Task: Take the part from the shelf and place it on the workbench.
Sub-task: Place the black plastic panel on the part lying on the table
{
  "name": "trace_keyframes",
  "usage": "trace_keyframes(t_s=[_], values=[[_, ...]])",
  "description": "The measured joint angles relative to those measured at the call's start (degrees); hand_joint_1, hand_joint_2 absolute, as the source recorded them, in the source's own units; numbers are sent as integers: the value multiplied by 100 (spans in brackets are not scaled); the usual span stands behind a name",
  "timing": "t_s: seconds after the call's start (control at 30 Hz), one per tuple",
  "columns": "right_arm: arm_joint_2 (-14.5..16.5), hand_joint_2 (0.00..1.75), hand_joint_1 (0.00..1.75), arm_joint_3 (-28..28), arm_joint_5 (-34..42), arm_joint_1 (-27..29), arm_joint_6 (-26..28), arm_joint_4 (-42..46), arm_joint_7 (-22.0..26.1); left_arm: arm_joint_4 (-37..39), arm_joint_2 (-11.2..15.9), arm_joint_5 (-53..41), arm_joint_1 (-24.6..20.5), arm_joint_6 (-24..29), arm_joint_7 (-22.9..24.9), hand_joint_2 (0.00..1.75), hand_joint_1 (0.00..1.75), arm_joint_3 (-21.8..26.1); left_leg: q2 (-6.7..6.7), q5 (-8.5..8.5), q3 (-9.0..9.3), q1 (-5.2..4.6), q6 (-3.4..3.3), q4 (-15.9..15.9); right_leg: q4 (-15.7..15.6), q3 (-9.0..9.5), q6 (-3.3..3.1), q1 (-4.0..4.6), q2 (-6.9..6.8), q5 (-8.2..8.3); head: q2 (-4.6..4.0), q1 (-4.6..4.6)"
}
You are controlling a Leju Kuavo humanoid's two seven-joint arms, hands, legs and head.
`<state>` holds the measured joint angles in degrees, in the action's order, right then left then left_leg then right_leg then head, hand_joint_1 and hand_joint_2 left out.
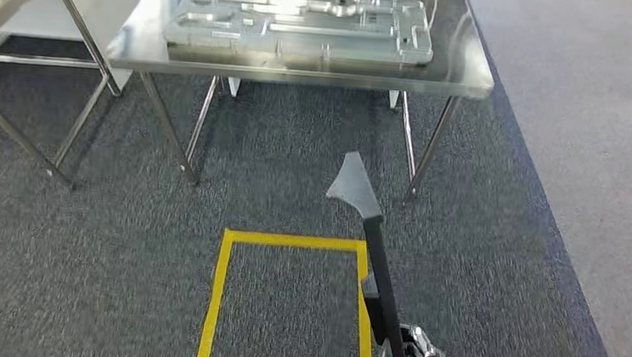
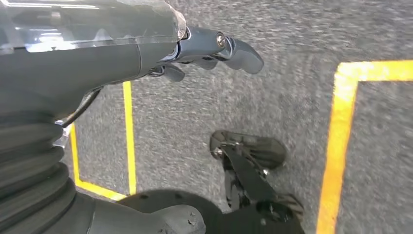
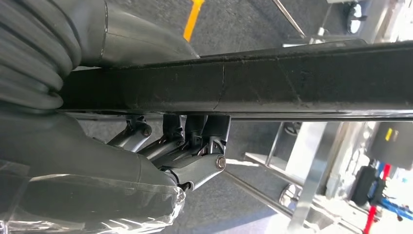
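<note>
Part: a long dark bar [image 1: 376, 286] with a grey flared end, gripped in the right hand [image 3: 190, 151]; in the head view it rises from the lower edge over the carpet.
Long axis: points forward and slightly left, the flared end leading toward the counter [image 1: 465, 75].
Right fingers: fingers [image 3: 170, 141] wrapped under the bar, thumb opposite them, clamped on the part.
Left hand: left hand [image 2: 209, 48] hangs over the carpet, fingers loosely curled and a little apart, holding nothing that I can see.
Nearer hand: the right, since it already carries the part; the left is well apart from it.
Counter: steel, straight ahead, well apart from the flared end; a large grey cast plate [image 1: 299, 24] takes up most of its top, with bare strips at the near edge and right side.
Floor: a yellow tape box [image 1: 218, 299] lies just beside the bar, between robot and counter.
Coming move, as a judgement: close the gap ahead, then lift the bar and lay it on a bare strip.
</note>
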<state>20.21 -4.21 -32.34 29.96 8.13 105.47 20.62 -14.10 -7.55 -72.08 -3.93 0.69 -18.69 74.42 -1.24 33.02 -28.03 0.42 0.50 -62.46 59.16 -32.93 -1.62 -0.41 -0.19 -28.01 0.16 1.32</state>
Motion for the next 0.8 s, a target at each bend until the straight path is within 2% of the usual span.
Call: trace_keyframes(t_s=[0.03,0.1,0.13,0.17,0.2,0.23,0.27,0.33,0.4,0.47,0.5,0.53,0.6,0.63,0.67,0.7,0.77,0.8], values=[[1,175,175,2,-40,-13,27,1,-5,0,4,-17,-13,-7,3,175,0,-1,29,164,-138,8,12,-267,-13,47,-23,3,-12,-24,0,-23],[1,175,175,11,-228,-59,139,6,-57,0,4,-71,-27,-29,17,175,0,-7,53,470,-562,13,38,-925,-13,97,-54,24,-21,-85,1,-52],[1,175,175,22,-380,-95,223,16,-117,1,4,-106,-22,-42,26,175,0,-12,59,510,-729,15,51,-1127,-11,126,-60,36,-19,-117,0,-50],[1,175,175,37,-561,-147,316,36,-201,1,8,-140,-14,-54,33,175,0,-19,64,430,-814,15,59,-1148,-10,163,-61,46,-11,-150,1,-53],[1,175,175,56,-755,-218,406,68,-304,1,14,-174,-9,-66,38,175,0,-30,70,218,-793,13,50,-943,-10,215,-57,58,-3,-185,1,-54],[2,175,175,76,-927,-301,480,109,-403,1,24,-202,-9,-80,40,175,0,-44,80,-68,-704,6,18,-587,-10,274,-48,69,2,-225,1,-54],[2,175,175,93,-1060,-391,536,152,-488,0,40,-226,-12,-95,42,175,0,-61,100,-281,-607,-11,-29,-262,-15,327,-36,76,1,-261,1,-50],[3,175,175,123,-1275,-591,625,234,-629,1,68,-285,-28,-129,46,175,0,-105,132,-355,-494,-66,-121,131,-17,385,14,79,-5,-320,1,-42],[-9,175,175,146,-1563,-816,727,297,-828,2,87,-366,-27,-157,49,175,0,-156,134,-311,-476,-88,-190,206,34,417,80,78,-6,-331,1,-37],[-76,175,175,135,-1986,-1120,817,345,-1146,5,97,-450,-29,-191,50,175,0,-219,133,-432,-370,-46,-254,302,169,416,135,81,-3,-366,1,-34],[-129,175,175,117,-2193,-1302,849,360,-1304,7,102,-483,-47,-210,50,175,0,-253,133,-441,-310,-24,-274,340,305,347,166,76,2,-431,1,-20],[-194,175,175,98,-2371,-1493,866,366,-1443,8,105,-507,-74,-227,50,175,0,-283,133,-443,-264,-9,-287,370,553,196,199,63,5,-547,1,-11],[-298,175,175,68,-2546,-1798,880,364,-1596,9,113,-527,-117,-241,50,175,0,-326,114,-413,-235,1,-291,384,1192,-245,269,17,11,-799,1,6],[-337,175,175,57,-2579,-1901,884,360,-1634,9,114,-532,-125,-243,50,175,0,-342,99,-384,-211,8,-283,384,1440,-455,295,-10,10,-848,1,3],[-362,175,175,45,-2614,-1967,894,355,-1664,9,114,-540,-122,-245,50,175,0,-358,82,-349,-173,19,-268,383,1509,-581,317,-34,10,-779,1,2],[-385,175,175,33,-2691,-2029,919,348,-1706,10,115,-554,-115,-249,50,175,0,-378,66,-308,-119,33,-250,383,1391,-616,334,-56,9,-597,1,2],[-435,175,175,4,-3083,-2211,996,322,-1864,18,115,-608,-104,-258,49,175,0,-424,44,-212,-1,62,-195,388,736,-468,360,-88,13,-37,1,3],[-467,175,175,-16,-3389,-2352,1006,295,-1978,23,117,-642,-113,-263,49,175,0,-448,39,-172,39,68,-161,390,422,-409,358,-79,14,111,1,6]])
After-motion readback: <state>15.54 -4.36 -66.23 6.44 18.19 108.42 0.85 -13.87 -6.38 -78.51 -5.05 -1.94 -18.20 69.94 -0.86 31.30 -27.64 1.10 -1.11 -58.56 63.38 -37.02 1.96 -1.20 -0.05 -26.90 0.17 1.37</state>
